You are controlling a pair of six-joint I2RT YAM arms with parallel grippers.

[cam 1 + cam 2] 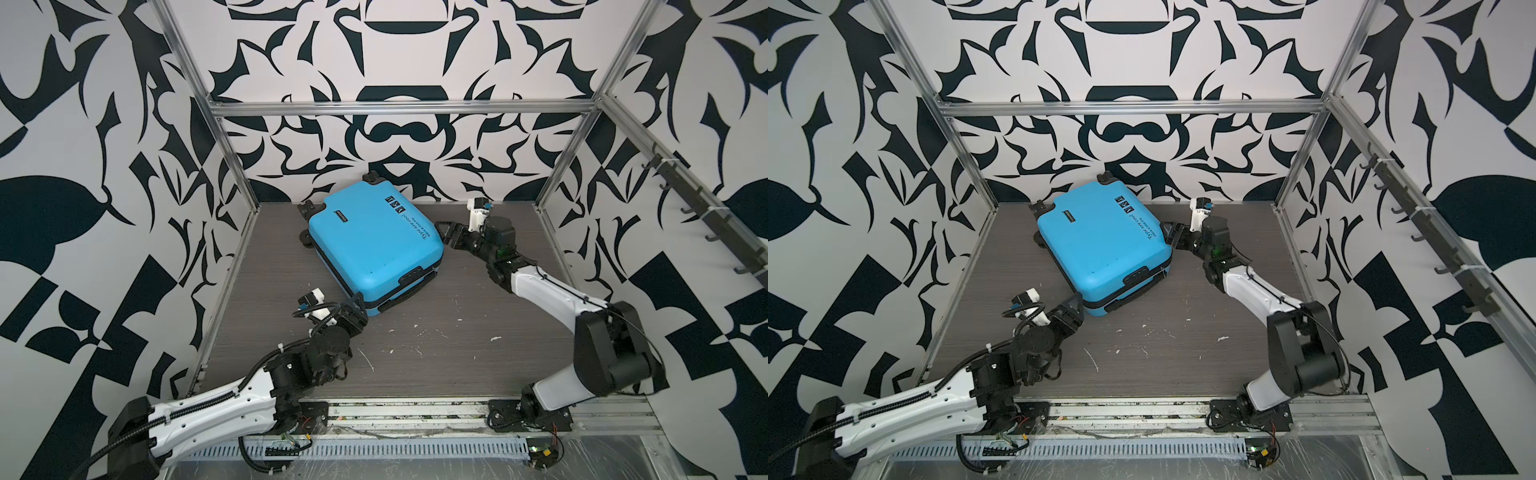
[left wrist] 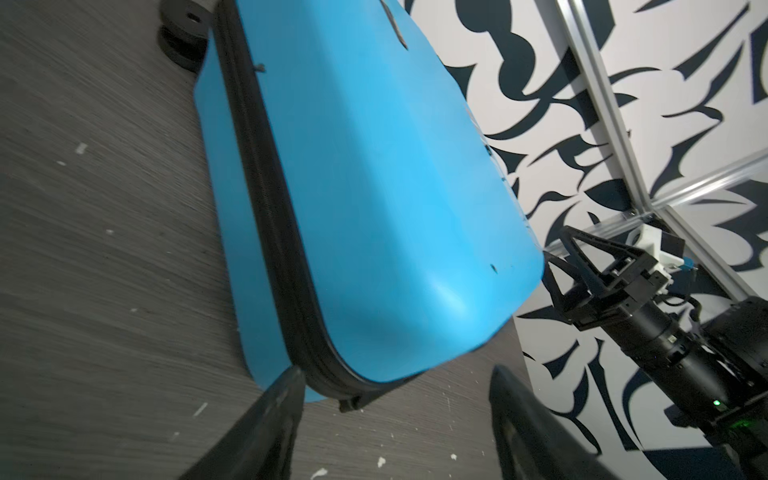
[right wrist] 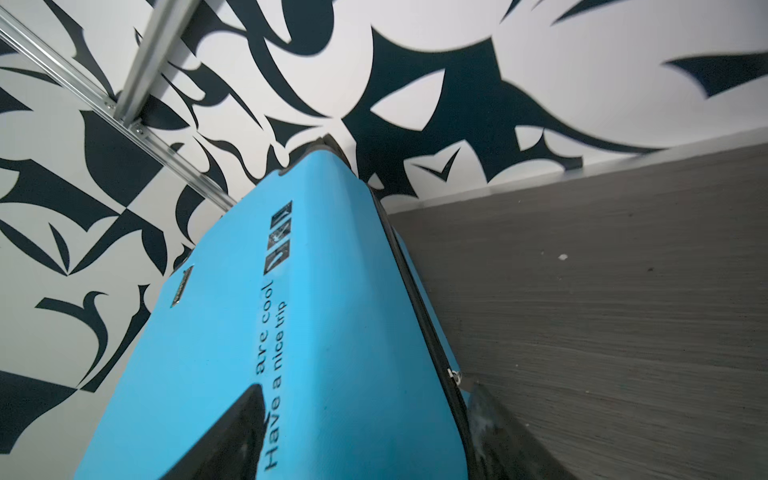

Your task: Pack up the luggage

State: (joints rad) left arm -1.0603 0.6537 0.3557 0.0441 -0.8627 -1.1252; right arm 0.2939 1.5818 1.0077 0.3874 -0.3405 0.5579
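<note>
The luggage [image 1: 374, 245] [image 1: 1104, 245] is a bright blue hard-shell suitcase lying flat and closed at the back middle of the dark table [image 1: 415, 353], with its black wheels [image 1: 305, 208] toward the back left. My left gripper [image 1: 355, 303] [image 1: 1073, 305] [image 2: 397, 382] stands open at the suitcase's near corner, by the black zipper band [image 2: 266, 208], holding nothing. My right gripper [image 1: 443, 235] [image 1: 1169, 235] [image 3: 365, 395] is open at the suitcase's right edge. One finger sits over the printed lid [image 3: 332, 332] and the other beside the zipper band.
Aluminium frame posts [image 1: 232, 149] and patterned walls close in the table on three sides. A rail of black hooks [image 1: 698, 208] runs along the right wall. White specks [image 1: 494, 338] dot the table front. A slotted cable duct [image 1: 374, 451] lies along the near edge.
</note>
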